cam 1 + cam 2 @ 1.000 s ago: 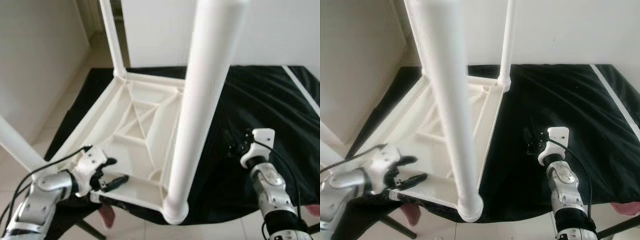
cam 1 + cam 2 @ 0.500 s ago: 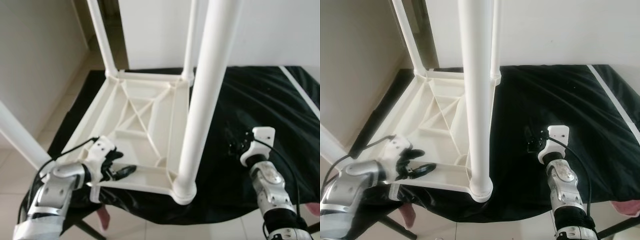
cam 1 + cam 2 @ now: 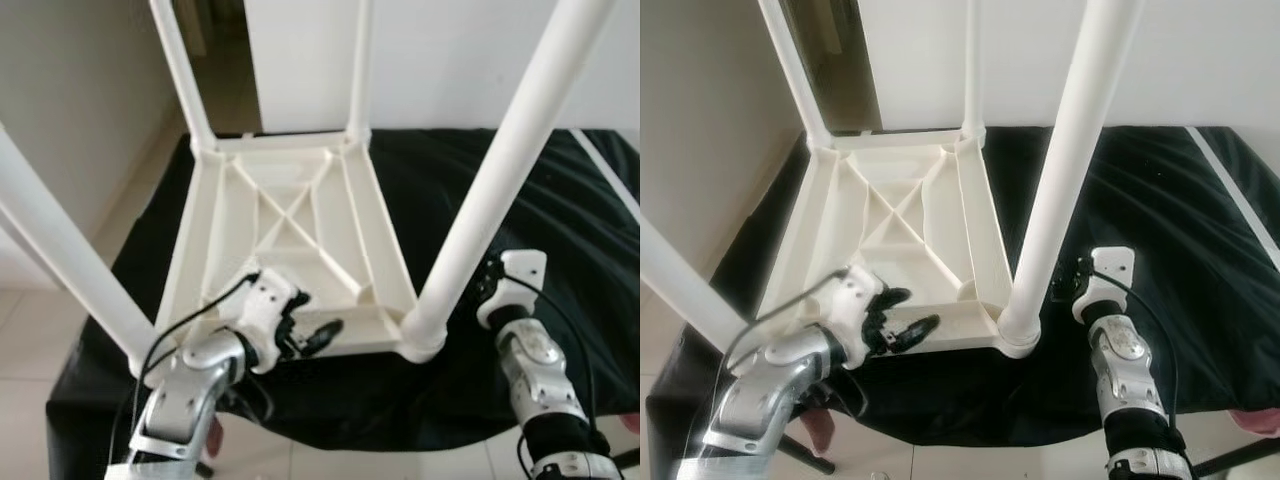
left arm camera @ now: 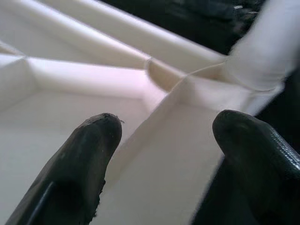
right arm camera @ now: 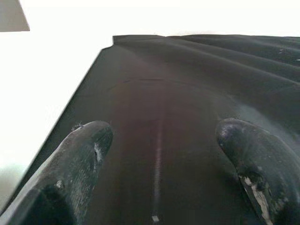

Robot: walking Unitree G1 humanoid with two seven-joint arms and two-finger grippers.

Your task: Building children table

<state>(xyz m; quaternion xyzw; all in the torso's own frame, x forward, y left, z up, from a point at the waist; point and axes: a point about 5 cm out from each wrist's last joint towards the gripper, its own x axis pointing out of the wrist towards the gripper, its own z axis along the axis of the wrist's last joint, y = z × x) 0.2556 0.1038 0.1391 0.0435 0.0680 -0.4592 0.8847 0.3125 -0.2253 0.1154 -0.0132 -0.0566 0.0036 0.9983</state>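
Nearest the robot, the left gripper (image 3: 312, 335) reaches over the near rim of the table (image 3: 290, 225), which lies upside down on a black cloth (image 3: 560, 200). Its fingers (image 4: 86, 164) are spread apart and hold nothing; in the wrist view they straddle a white rib on the table's underside, just short of the near right corner. The right gripper (image 5: 159, 159) hovers over the cloth just right of that corner, its fingers likewise parted and empty. From the corner a thick white leg (image 3: 490, 190) rises up and to the right, passing just beside the right gripper. A second near leg (image 3: 60, 260) slants up and to the left from the near left corner. Farther off, the underside shows a frame of ribs with a crossed brace in the middle. At the far corners two thinner-looking legs (image 3: 182, 75) stand up in front of a white wall (image 3: 450, 50).
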